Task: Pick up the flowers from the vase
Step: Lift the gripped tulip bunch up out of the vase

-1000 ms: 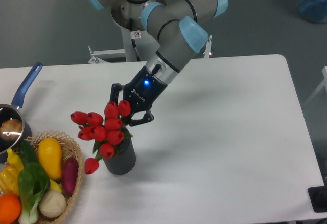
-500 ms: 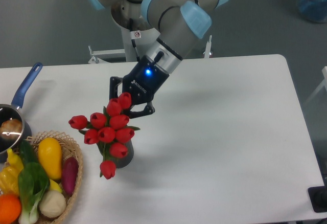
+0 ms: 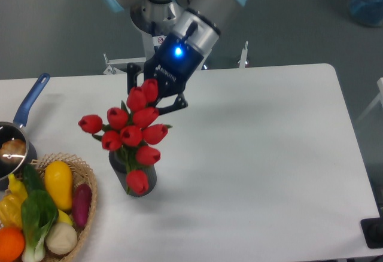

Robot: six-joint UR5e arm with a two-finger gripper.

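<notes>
The flowers [image 3: 130,133], a bunch of red tulip buds with green leaves, hang raised over the table's left part. My gripper [image 3: 151,90] is shut on the top of the bunch, its dark fingers on either side of the upper buds. The vase [image 3: 137,177], a small dark grey cylinder, stands upright on the table right below. The lowest bud overlaps the vase's front. Whether the stems are still inside the mouth is hidden by the buds.
A wicker basket [image 3: 90,211] of vegetables sits at the front left, close to the vase. A pan with a blue handle [image 3: 30,101] lies at the left edge. The arm's base column stands behind the table.
The gripper has risen and shifted back with the flowers in it. The bunch has come up out of the vase, which has stayed standing in place.
</notes>
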